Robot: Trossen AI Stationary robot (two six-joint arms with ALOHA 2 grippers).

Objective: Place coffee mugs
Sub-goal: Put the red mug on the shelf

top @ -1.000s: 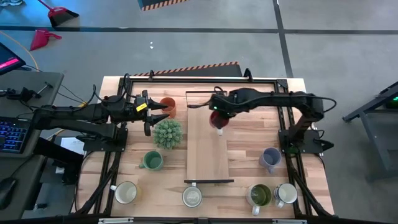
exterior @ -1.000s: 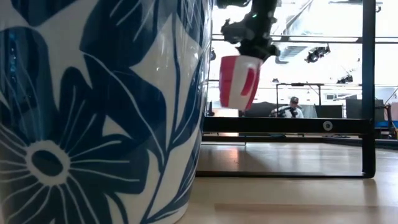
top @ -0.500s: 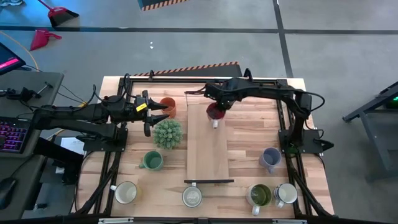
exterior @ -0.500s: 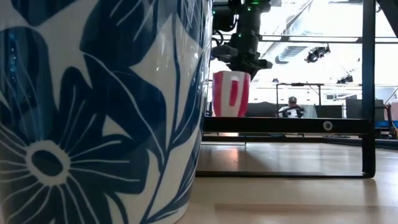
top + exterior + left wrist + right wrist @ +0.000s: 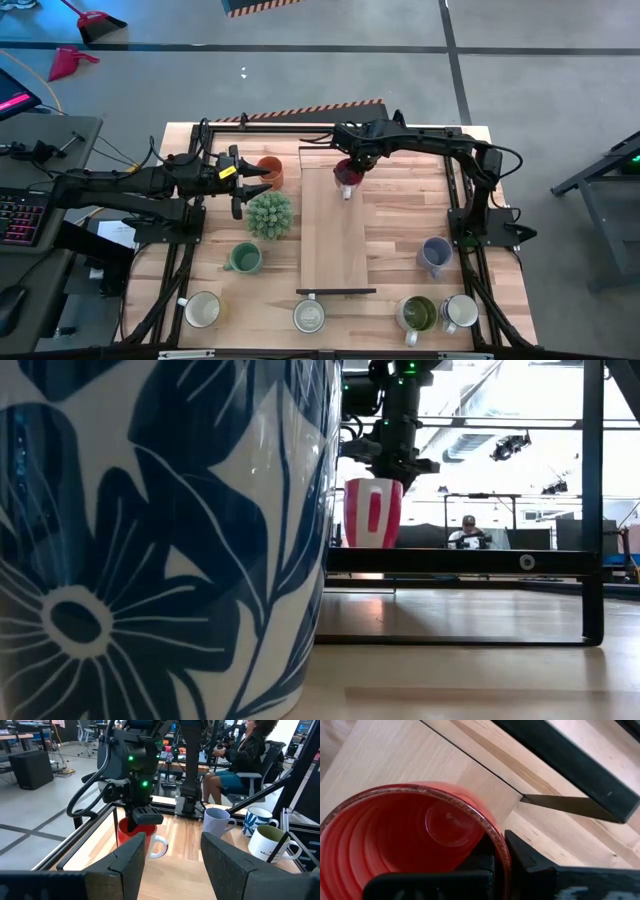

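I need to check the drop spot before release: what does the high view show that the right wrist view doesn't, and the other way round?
Only the high view shows the left claw open by the orange mug, the potted plant, and the other mugs along the near edge. Only the right wrist view shows the red mug's empty inside and the board's corner. Both show the right claw shut on the red mug's rim, over the board's far end.

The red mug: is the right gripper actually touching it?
Touching. In the right wrist view the right gripper pinches the red mug at its rim, one finger on each side.
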